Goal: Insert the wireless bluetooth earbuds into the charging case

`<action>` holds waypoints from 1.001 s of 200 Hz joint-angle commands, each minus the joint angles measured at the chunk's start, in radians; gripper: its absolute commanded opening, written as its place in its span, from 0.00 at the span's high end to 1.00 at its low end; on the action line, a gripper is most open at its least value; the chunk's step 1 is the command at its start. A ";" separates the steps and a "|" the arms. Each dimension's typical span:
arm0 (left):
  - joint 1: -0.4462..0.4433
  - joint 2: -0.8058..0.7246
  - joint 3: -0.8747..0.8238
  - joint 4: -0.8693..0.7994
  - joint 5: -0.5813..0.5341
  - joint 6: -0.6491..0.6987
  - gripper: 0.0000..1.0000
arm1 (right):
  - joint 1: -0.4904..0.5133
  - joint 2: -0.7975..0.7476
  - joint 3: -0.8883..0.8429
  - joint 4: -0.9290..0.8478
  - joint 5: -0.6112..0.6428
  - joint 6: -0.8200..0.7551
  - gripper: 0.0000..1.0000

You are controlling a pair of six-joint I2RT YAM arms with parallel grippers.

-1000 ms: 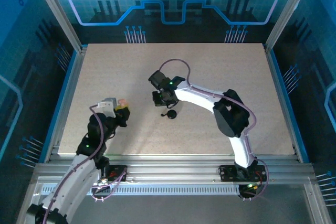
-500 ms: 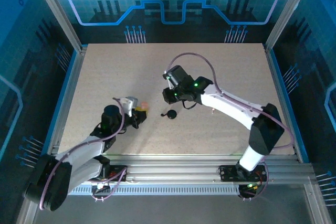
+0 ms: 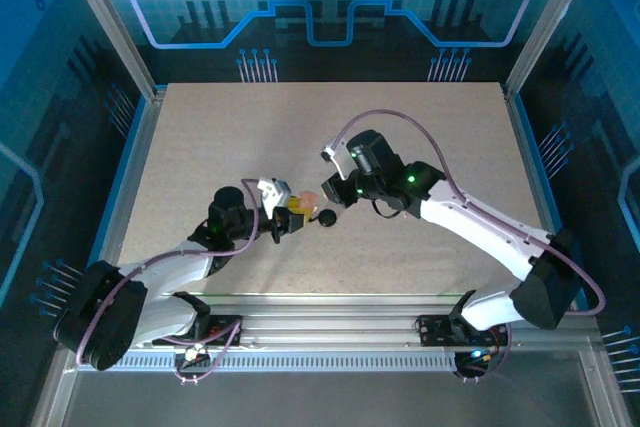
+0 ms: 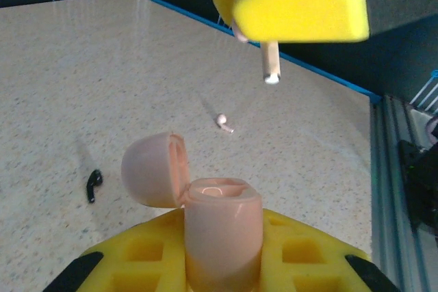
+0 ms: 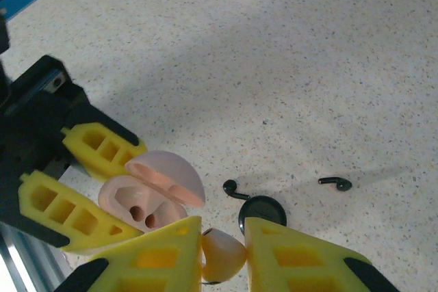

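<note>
1. Speckled beige tabletop [image 3: 430, 127], matte and grainy, is spreading out on all sides of the charging case [image 4: 222, 227].
2. I am clamping that charging case upright in my left gripper [image 5: 135, 189]. Its yellow fingers [image 5: 96, 145], moulded with square cut-outs, are pressing on opposite sides of the case body.
3. The domed lid [image 4: 152, 169] is hanging open off one side of the case. Both sockets [image 5: 142, 215] are showing as dark holes, so I am judging that no bud is seated yet.
4. My right gripper [image 5: 222, 234] is pinching the first earbud [image 4: 270, 59] just above the case. In the left wrist view its stem is pointing down, a little off the opening.
5. The second earbud [image 4: 222, 122] is lying on the tabletop beyond the case, well apart from it and untouched.
6. I am reckoning the job is barely begun. The first bud is waiting to be lowered and let go, and the second is waiting to be fetched and seated.
7. The case is looking like smooth, pale pink, rounded plastic. The buds are looking glossy, each with a bulbous head and a thin stem.
8. Two dark earbuds [image 5: 235, 189] and a dark round case [image 5: 263, 211] are lying near the pink case. I am taking them as no part of this load.
</note>
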 commanded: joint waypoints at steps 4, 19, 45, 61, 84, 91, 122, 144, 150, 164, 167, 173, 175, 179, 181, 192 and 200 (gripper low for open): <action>-0.005 0.025 0.041 0.055 0.101 0.020 0.84 | -0.009 -0.071 -0.056 0.102 -0.058 -0.059 0.78; -0.005 0.034 0.043 0.079 0.116 0.008 0.84 | -0.006 -0.097 -0.089 0.142 -0.063 -0.047 0.78; -0.005 0.034 0.041 0.097 0.119 0.003 0.84 | -0.001 -0.110 -0.105 0.166 -0.061 -0.030 0.78; -0.005 0.033 0.041 0.101 0.124 0.001 0.84 | 0.004 -0.101 -0.099 0.166 -0.060 -0.031 0.78; -0.005 0.033 0.033 0.126 0.129 -0.007 0.84 | 0.008 -0.076 -0.076 0.151 -0.068 -0.037 0.78; -0.005 0.033 0.029 0.137 0.130 -0.010 0.84 | 0.012 -0.069 -0.067 0.148 -0.069 -0.044 0.78; -0.005 0.033 0.029 0.153 0.139 -0.018 0.84 | 0.027 -0.051 -0.057 0.150 -0.064 -0.068 0.78; -0.005 0.027 0.028 0.156 0.139 -0.022 0.84 | 0.040 -0.036 -0.049 0.141 -0.054 -0.092 0.78; -0.004 0.025 0.029 0.155 0.138 -0.021 0.84 | 0.042 -0.032 -0.047 0.140 -0.053 -0.094 0.78; -0.005 0.025 0.028 0.154 0.137 -0.023 0.84 | 0.044 -0.024 -0.044 0.141 -0.054 -0.098 0.78; -0.004 0.025 0.029 0.155 0.137 -0.023 0.84 | 0.045 -0.024 -0.042 0.141 -0.055 -0.098 0.78; -0.005 0.026 0.029 0.155 0.138 -0.023 0.84 | 0.047 -0.022 -0.041 0.142 -0.056 -0.098 0.78; -0.005 0.025 0.028 0.154 0.137 -0.023 0.84 | 0.047 -0.021 -0.041 0.143 -0.056 -0.099 0.78; -0.005 0.025 0.029 0.154 0.137 -0.023 0.84 | 0.047 -0.021 -0.041 0.143 -0.056 -0.100 0.78; -0.004 0.025 0.029 0.155 0.138 -0.023 0.84 | 0.047 -0.020 -0.041 0.144 -0.057 -0.099 0.78; -0.005 0.025 0.029 0.155 0.138 -0.024 0.84 | 0.048 -0.018 -0.041 0.149 -0.059 -0.099 0.78; -0.005 0.025 0.029 0.158 0.138 -0.024 0.84 | 0.049 -0.015 -0.041 0.149 -0.062 -0.098 0.78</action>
